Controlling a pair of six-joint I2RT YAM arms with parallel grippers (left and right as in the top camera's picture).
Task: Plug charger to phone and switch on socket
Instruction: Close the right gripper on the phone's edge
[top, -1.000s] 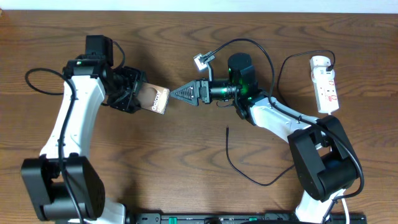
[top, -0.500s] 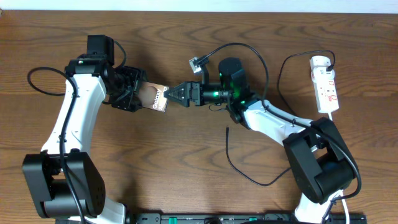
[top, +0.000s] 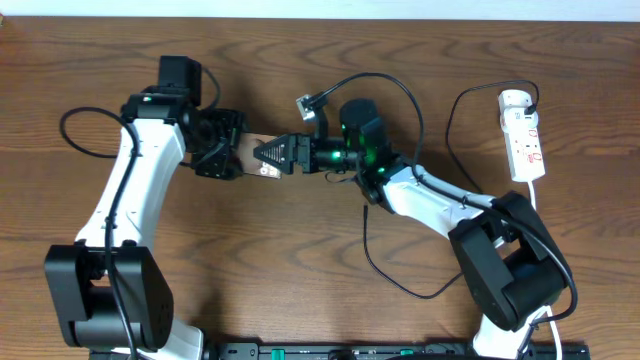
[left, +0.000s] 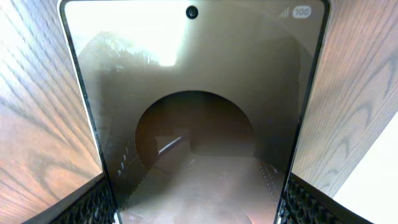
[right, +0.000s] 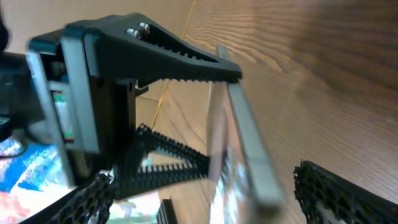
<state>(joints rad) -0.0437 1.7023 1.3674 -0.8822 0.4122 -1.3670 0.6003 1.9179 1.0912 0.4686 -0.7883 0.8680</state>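
While the left fingers (left: 92, 206) clamp the phone (left: 193, 124) by its two long edges, the screen faces the left wrist camera and the end with the camera hole points away from that wrist. Each edge of the phone sits against one finger, so this pair is closed on the phone.

From overhead, the phone (top: 248, 150) lies between the two arms, and its free end reaches the tips of the right fingers (right: 336, 190). In the right wrist view the phone is seen edge-on between these fingers. They stand wide, with a clear gap between the phone and the finger at the lower right. They hold nothing.

The charger (top: 420, 294) lies loose on the table (top: 300, 300). Its plug tip (top: 366, 207) rests near the phone, on the side of the right arm, apart from both pairs of fingers. From the tip the cable runs away from the phone in an open loop and passes under the right arm.

The socket (top: 524, 135) lies flat on the table, well apart from the phone, beyond the right arm. A black cable leaves it at its rounded end.
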